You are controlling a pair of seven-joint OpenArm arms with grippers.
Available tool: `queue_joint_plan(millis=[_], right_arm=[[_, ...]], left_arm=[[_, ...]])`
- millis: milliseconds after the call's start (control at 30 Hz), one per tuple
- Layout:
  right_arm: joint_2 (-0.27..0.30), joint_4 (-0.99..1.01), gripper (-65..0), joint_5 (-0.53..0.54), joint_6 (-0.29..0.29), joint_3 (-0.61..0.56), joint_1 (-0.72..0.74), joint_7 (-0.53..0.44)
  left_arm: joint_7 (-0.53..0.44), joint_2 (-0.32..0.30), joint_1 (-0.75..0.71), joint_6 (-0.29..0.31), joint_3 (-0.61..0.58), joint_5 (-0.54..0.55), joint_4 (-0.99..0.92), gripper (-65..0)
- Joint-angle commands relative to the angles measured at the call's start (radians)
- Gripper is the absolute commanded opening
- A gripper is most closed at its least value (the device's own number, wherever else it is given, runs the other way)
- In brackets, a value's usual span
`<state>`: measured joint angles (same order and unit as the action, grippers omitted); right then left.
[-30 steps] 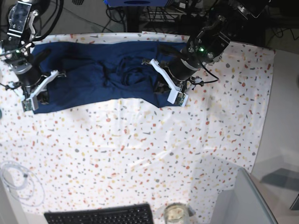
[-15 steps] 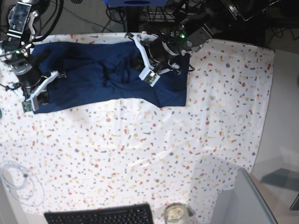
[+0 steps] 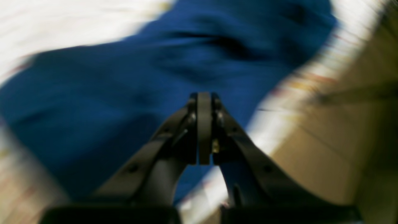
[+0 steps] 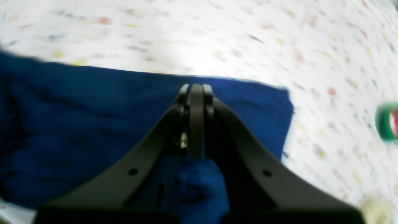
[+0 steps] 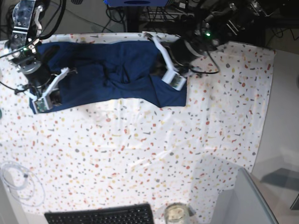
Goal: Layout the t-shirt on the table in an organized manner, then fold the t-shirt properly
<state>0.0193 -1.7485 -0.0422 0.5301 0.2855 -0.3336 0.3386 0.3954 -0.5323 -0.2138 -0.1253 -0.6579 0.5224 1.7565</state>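
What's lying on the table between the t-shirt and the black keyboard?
In the base view, nothing: only bare speckled table separates the t-shirt from the keyboard; the glass jar sits beside the keyboard.

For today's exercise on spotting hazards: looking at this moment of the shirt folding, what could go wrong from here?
1. The t-shirt lies bunched with creases in the middle; folding now could lock them in.
2. It sits along the table's far edge, so a pull might drag it off.
3. Both the left gripper and right gripper are shut above the cloth, which may snag.
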Motion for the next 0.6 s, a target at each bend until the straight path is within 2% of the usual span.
queue_joint_plan(millis=[0,133,200,333,433,567], right_arm=[[0.005,-0.041,-64.7,0.015,0.008,-0.053,-0.012,-0.02],[0.057,-0.075,-64.8,0.015,0.002,-0.306,-0.035,-0.02],[0.078,-0.061,-64.8,0.015,0.0,-0.431,-0.009,0.0],[0.086,-0.012,-65.0,0.014,-0.001,-0.632,0.08,0.158],[0.081,0.028,-65.0,0.014,-0.001,-0.74,0.138,0.212],[0.072,0.141,-65.0,0.02,-0.001,-0.81,0.221,0.213]], left_arm=[[-0.013,-0.018,-0.054,0.009,0.083,0.003,0.009,-65.0],[-0.014,-0.015,-0.258,0.013,0.474,0.003,-0.028,-65.0],[-0.014,0.01,-0.33,0.014,0.654,0.003,-0.051,-65.0],[-0.014,0.097,-0.408,0.032,0.981,0.002,-0.094,-65.0],[-0.014,0.168,-0.416,0.137,1.159,0.002,-0.117,-65.0],[-0.011,0.271,-0.407,0.315,1.334,0.002,-0.125,-65.0]])
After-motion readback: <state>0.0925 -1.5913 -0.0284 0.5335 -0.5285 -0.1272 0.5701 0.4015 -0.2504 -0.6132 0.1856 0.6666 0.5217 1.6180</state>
